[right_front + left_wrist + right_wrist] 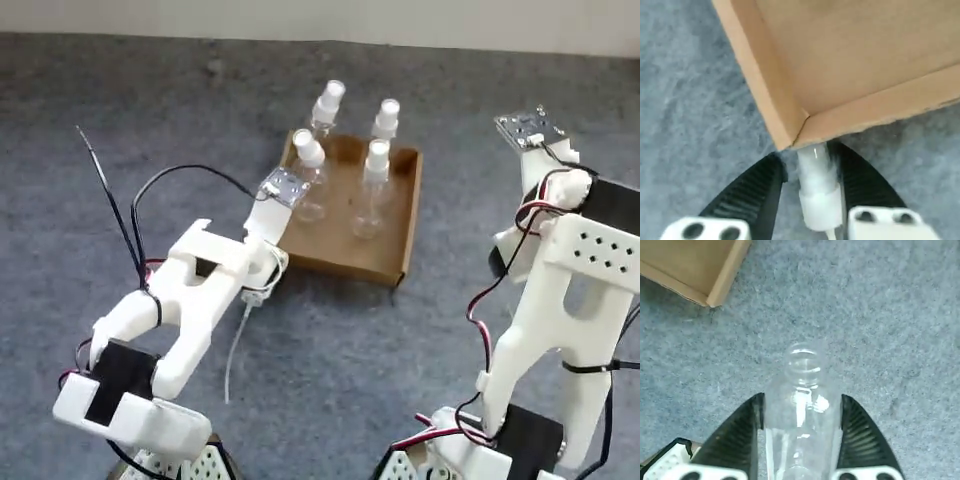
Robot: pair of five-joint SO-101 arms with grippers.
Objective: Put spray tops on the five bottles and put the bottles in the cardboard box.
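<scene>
Fifth set: our left gripper (807,156) clenches the spray top (817,192) at 7 o'clock of the cardboard box (340,262), right gripper (801,399) grasps the open bottle (802,385); we should feed the tube (236,345) in plumb.

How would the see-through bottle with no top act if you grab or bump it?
The clear bottle looks empty, so it's probably very light. Its smooth, shiny sides may slip when squeezed. Being slim and round, it could tip or roll if bumped.
</scene>
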